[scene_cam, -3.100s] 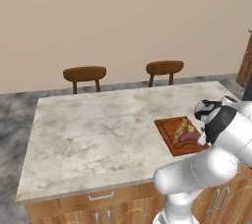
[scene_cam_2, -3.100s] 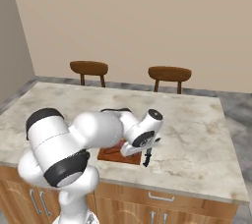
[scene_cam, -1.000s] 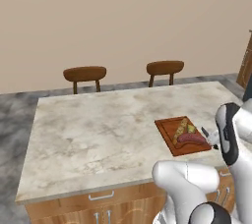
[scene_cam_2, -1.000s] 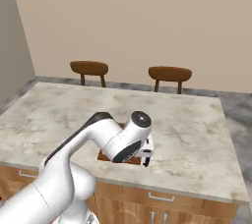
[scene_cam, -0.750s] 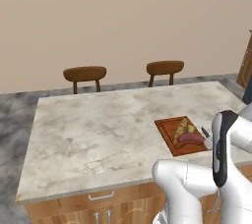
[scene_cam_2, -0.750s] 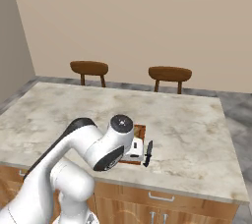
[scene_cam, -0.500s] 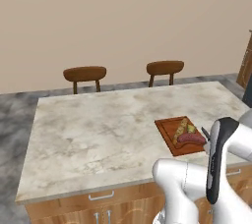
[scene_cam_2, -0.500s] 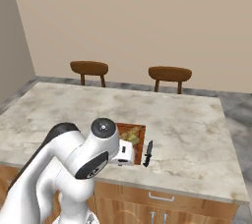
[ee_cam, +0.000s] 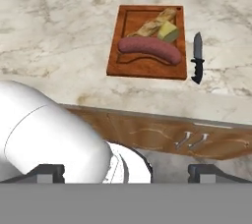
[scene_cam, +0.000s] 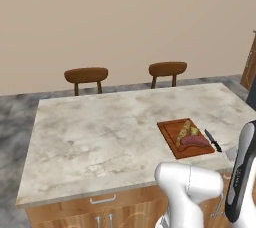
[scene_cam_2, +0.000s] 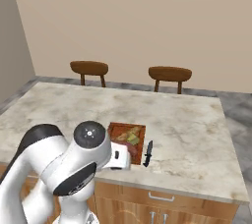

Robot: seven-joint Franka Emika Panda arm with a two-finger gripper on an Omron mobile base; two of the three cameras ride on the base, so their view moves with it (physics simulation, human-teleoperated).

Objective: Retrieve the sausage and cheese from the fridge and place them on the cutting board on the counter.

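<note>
1. Sausage (ee_cam: 149, 50) lay flat on the cutting board (ee_cam: 128, 65), along the side nearest the bench's front edge, and in the left base view it (scene_cam: 194, 141) showed as a reddish link on the board (scene_cam: 168, 131).
2. Cheese (ee_cam: 169, 32), a pale yellow wedge, sat just behind the sausage, touching a tan, crusty piece (ee_cam: 152, 24) whose kind was hard to make out.
3. In the right base view the robot's white arm covered the near part of the board (scene_cam_2: 118, 130), hiding part of the sausage; the cheese (scene_cam_2: 132, 138) was a small yellowish blur.
4. A black-handled knife (ee_cam: 198, 57) lay on the bench (ee_cam: 59, 36) just beside the board, apart from it.
5. The gripper (ee_cam: 128, 171) hung back from the bench, over the cabinet front; its dark fingertips (ee_cam: 45, 171) stood wide apart, holding nothing.
6. Two wooden chairs (scene_cam: 86, 76) stood behind the bench, their seats hidden by it.
</note>
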